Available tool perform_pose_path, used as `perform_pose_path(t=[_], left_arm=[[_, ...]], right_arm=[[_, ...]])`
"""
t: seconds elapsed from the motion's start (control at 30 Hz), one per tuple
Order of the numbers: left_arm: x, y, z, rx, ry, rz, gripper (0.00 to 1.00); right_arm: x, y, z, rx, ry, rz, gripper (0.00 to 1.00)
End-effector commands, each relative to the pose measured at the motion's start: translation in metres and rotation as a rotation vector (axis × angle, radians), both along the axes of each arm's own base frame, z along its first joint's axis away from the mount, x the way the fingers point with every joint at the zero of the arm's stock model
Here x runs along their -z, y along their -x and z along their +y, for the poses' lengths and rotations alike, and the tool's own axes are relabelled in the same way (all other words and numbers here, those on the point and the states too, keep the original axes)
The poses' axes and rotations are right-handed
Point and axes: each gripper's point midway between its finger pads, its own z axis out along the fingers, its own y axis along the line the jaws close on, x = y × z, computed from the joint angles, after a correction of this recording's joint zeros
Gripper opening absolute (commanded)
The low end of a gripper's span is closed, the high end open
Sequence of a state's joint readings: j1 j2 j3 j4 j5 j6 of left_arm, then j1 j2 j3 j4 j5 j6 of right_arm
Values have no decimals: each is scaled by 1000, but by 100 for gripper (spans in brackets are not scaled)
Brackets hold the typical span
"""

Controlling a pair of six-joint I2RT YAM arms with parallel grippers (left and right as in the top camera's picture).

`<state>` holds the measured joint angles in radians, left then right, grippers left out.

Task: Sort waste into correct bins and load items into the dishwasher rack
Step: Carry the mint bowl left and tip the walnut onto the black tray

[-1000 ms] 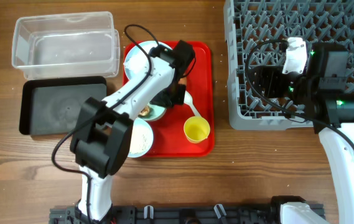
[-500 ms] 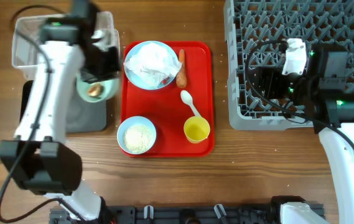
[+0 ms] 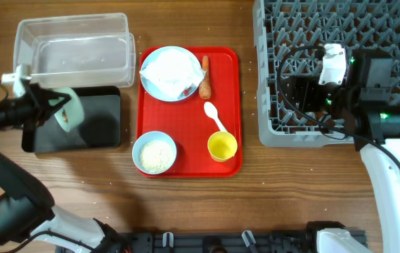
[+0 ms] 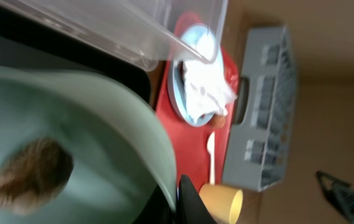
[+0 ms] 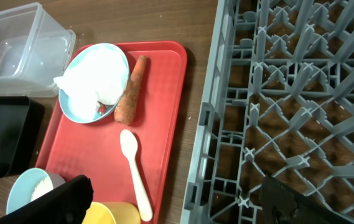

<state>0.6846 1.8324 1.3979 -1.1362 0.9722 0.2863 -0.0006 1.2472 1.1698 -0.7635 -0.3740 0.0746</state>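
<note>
My left gripper (image 3: 50, 111) is shut on the rim of the mint-green bowl (image 3: 70, 110), held tipped on its side over the black tray (image 3: 98, 126). In the left wrist view (image 4: 180, 196) the fingers pinch the bowl (image 4: 102, 143), and a brown food scrap (image 4: 30, 171) clings inside it. The red tray (image 3: 224, 63) holds a pale blue plate (image 3: 159, 84) with crumpled wrapper (image 3: 168, 69), a carrot (image 3: 204, 76), a white spoon (image 3: 216, 117), a yellow cup (image 3: 222, 146) and a pale blue bowl of rice (image 3: 155, 153). My right gripper (image 5: 173, 202) is open and empty over the grey rack (image 3: 340, 42).
The clear tub (image 3: 73, 46) stands behind the black tray at the back left. The rack's near-left edge (image 5: 204, 124) lies close to the red tray (image 5: 164, 93). Bare wooden table lies along the front.
My left arm has carried the mint-green bowl off the red tray leftward to the black tray and tipped it on its side. The right arm has not moved.
</note>
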Motion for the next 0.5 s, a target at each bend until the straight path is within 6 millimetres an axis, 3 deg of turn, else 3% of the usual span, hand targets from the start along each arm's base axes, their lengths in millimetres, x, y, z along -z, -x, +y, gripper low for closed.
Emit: perform_pose_path(t=[0.0,0.1,0.3,0.4,0.47], left_arm=[[-10,7,21,-97,158,-188,4],[-14,15,36,-164,226,-275,4],[-52,17,44,-212,420,-437,4],[-50,15,46,-216,419,-421,4],[-33,13,51,-210,314,-384,4]], right_arm=[[-3,-2,4,-11,-17,0,89],[-3,-2,4,-11,-17,0,89],[-3,-2,4,-11,-17,1,89],[-3,-2,4,-11,-17,1,89],[-3,-2,4,-11,-17,1,89]])
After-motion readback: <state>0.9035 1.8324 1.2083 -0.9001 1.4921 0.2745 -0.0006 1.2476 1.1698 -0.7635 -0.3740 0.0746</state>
